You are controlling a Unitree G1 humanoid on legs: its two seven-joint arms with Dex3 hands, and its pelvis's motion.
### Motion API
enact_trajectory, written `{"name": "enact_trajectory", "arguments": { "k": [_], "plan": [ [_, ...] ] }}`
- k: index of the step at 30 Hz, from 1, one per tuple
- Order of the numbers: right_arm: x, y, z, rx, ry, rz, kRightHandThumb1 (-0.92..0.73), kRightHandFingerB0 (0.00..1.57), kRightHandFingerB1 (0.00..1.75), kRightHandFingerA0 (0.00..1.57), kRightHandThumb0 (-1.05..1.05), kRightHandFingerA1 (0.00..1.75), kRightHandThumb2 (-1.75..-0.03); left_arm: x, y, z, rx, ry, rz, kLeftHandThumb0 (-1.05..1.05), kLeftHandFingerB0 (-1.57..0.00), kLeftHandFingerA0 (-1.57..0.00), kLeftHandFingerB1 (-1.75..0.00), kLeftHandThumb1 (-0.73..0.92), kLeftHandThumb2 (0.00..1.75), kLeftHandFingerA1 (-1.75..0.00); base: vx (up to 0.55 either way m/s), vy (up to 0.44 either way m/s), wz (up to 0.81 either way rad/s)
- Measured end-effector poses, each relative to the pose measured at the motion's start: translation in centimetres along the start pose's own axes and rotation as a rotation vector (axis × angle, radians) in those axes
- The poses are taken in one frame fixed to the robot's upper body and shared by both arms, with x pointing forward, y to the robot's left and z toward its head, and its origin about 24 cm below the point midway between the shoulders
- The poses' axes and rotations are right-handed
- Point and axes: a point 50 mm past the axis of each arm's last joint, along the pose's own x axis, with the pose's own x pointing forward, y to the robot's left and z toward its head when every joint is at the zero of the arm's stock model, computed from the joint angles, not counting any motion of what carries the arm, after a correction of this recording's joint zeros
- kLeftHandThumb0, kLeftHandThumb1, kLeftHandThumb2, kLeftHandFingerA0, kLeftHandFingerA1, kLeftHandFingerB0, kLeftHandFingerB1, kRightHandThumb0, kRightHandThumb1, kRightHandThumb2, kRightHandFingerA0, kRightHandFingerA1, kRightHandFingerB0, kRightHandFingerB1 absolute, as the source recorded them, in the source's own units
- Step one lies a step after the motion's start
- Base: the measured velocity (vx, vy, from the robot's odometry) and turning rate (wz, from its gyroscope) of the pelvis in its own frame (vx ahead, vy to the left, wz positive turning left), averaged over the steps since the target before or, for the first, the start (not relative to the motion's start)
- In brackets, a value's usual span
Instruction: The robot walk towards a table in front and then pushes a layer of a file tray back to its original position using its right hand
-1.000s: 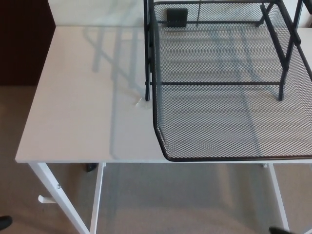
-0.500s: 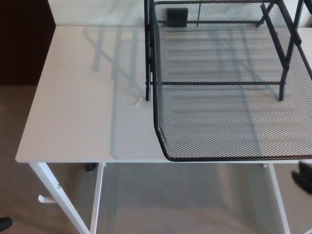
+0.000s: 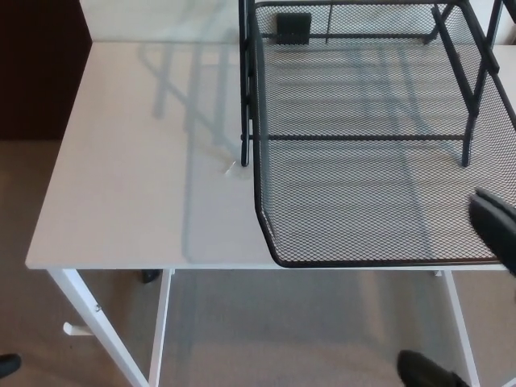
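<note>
Head view looks down at a white table [image 3: 137, 161] with a black wire file tray [image 3: 363, 89] on it. One layer of the tray [image 3: 355, 210] is pulled out toward the robot. Its front rim sits right at the near edge of the table and sticks out past the black posts of the rack. The layer runs long from front to back, so it has to slide straight away from the robot to go home.

At the right edge of the picture a black shape comes in. It looks like part of the right hand [image 3: 496, 226]. It is blurry and cut off, so I cannot tell if the fingers are apart or closed, and it holds nothing that I can see. It sits over the near right corner of the layer. The front rim is just below and left of it. Only a black tip of the left hand shows, at the bottom left edge, so the right hand is the nearer one.
</note>
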Motion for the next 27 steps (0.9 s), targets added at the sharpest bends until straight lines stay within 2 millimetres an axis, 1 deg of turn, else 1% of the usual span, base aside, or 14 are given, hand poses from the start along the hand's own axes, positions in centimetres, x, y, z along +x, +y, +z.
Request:
{"name": "enact_trajectory", "arguments": {
  "k": [1,2,3,5,6,8,9,11,12,13,19,20,21,27],
  "plan": [
    [0.1,0.1,0.0,-0.009,-0.006,0.009,-0.39,0.15,0.30,0.00,-0.49,0.28,-0.53,0.0,0.0,0.0,0.000,-0.001,0.000,-0.08,-0.44,-0.52,-0.39,0.63,0.59,-0.47,0.00,0.000,0.00],
    [0.2,0.2,-0.1,-0.014,-0.010,0.016,-0.29,0.09,0.40,0.00,-0.45,0.23,-0.71,0.0,0.0,0.1,0.000,-0.002,0.000,-0.08,-0.45,-0.52,-0.40,0.62,0.59,-0.48,0.00,0.000,0.00],
    [0.4,0.4,-0.2,-0.029,-0.018,0.035,-0.29,0.09,0.40,0.00,-0.45,0.23,-0.71,0.1,0.0,0.1,0.001,-0.004,0.000,-0.08,-0.45,-0.52,-0.40,0.62,0.59,-0.48,0.00,0.000,0.00],
    [0.7,0.8,-0.4,-0.052,-0.026,0.066,-0.29,0.11,0.42,0.00,-0.41,0.23,-0.71,0.1,0.0,0.2,0.001,-0.006,0.000,-0.07,-0.47,-0.55,-0.39,0.64,0.58,-0.48,0.00,0.000,0.00],
    [0.9,1.0,-0.5,-0.060,-0.030,0.077,-0.34,0.17,0.30,0.00,-0.43,0.27,-0.52,0.1,0.0,0.2,0.001,-0.006,-0.001,-0.10,-0.44,-0.50,-0.40,0.62,0.60,-0.48,0.00,0.000,0.00],
    [1.2,1.4,-0.8,-0.076,-0.033,0.096,-0.35,0.16,0.30,0.00,-0.43,0.22,-0.52,0.2,0.0,0.3,0.002,-0.009,-0.001,-0.10,-0.44,-0.51,-0.40,0.63,0.60,-0.49,0.00,0.000,0.00],
    [1.3,1.5,-0.9,-0.082,-0.035,0.104,-0.31,0.11,0.39,0.00,-0.41,0.20,-0.69,0.2,0.0,0.3,0.002,-0.009,-0.002,-0.11,-0.45,-0.51,-0.40,0.62,0.60,-0.49,0.00,0.000,0.00],
    [1.7,2.0,-1.3,-0.103,-0.033,0.128,-0.30,0.11,0.40,0.00,-0.39,0.24,-0.70,0.2,0.0,0.4,0.002,-0.011,-0.002,-0.10,-0.45,-0.51,-0.41,0.62,0.60,-0.49,0.00,0.000,0.00],
    [1.8,2.1,-1.5,-0.111,-0.033,0.137,-0.30,0.11,0.40,0.00,-0.39,0.24,-0.70,0.2,-0.1,0.4,0.002,-0.011,-0.002,-0.10,-0.45,-0.51,-0.41,0.62,0.60,-0.49,0.00,0.000,0.00],
    [1.9,2.4,-1.7,-0.120,-0.031,0.149,-0.33,0.20,0.29,0.00,-0.39,0.31,-0.50,0.2,-0.1,0.5,0.002,-0.013,-0.002,-0.07,-0.45,-0.55,-0.40,0.63,0.58,-0.50,0.00,0.000,0.00],
    [2.8,3.7,-3.0,-0.179,-0.012,0.213,-0.27,0.16,0.35,0.06,-0.37,0.23,-0.58,0.3,-0.1,0.6,0.003,-0.017,-0.003,-0.13,-0.47,-0.53,-0.41,0.61,0.60,-0.49,0.00,0.000,0.00],
    [2.9,4.0,-3.2,-0.189,-0.007,0.224,-0.33,0.18,0.29,0.01,-0.31,0.31,-0.51,0.3,-0.1,0.6,0.003,-0.017,-0.003,-0.13,-0.46,-0.53,-0.41,0.60,0.60,-0.49,0.00,0.000,0.00],
    [3.0,4.2,-3.4,-0.196,-0.004,0.232,-0.29,0.15,0.37,0.07,-0.34,0.22,-0.61,0.3,-0.1,0.6,0.003,-0.017,-0.003,-0.10,-0.47,-0.56,-0.39,0.62,0.58,-0.48,0.00,0.000,0.00],
    [3.5,5.5,-4.9,-0.268,0.029,0.303,-0.36,0.18,0.30,0.03,-0.28,0.28,-0.53,0.3,-0.1,0.7,0.006,-0.017,-0.003,-0.14,-0.46,-0.52,-0.42,0.59,0.61,-0.49,0.00,0.000,0.00]
  ]
}}
